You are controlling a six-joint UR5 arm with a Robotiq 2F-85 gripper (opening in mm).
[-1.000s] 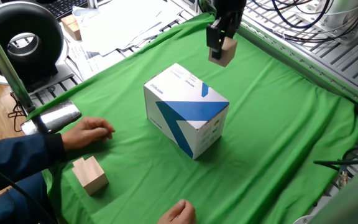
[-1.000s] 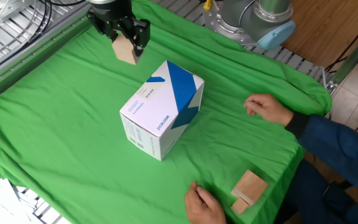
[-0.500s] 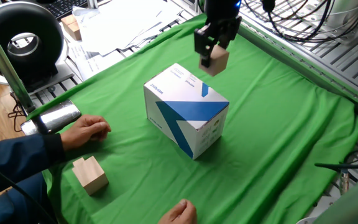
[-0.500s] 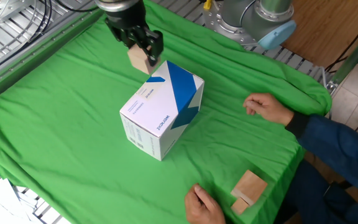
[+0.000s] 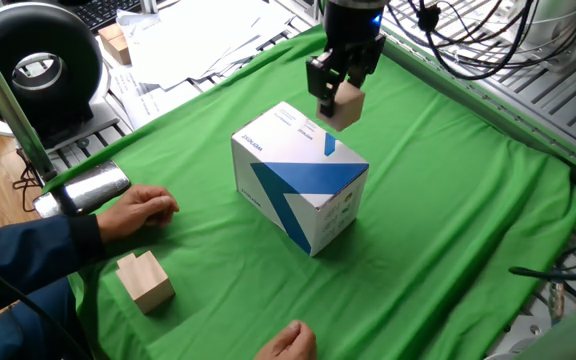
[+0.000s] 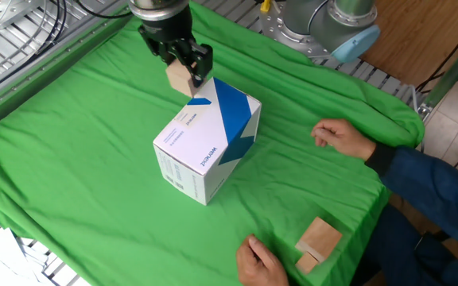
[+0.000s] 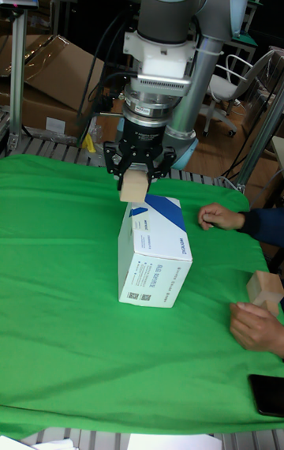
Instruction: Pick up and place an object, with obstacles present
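Observation:
My gripper [image 5: 336,97] [image 6: 184,74] [image 7: 136,181] is shut on the small tan wooden cube [image 5: 345,106] [image 6: 178,79] [image 7: 133,189] and holds it in the air. The cube hangs just above the far top edge of the white-and-blue box [image 5: 301,177] [image 6: 205,139] [image 7: 155,249], the obstacle, which stands in the middle of the green cloth. In the tall fixed view the cube's bottom looks level with the box's top, close to its back left corner; whether they touch I cannot tell.
A larger pale wooden block [image 5: 145,281] [image 6: 318,241] [image 7: 266,290] lies near a person's hands [image 5: 139,212] [image 6: 340,137] [image 7: 219,217] resting on the cloth. A second hand [image 5: 286,343] [image 6: 261,262] is at the cloth's edge. A black phone [image 7: 268,395] lies on the cloth corner.
My gripper has carried the cube towards the box, from beyond its far side to just over its far top edge, with a smaller shift in the last half second. The hands barely moved.

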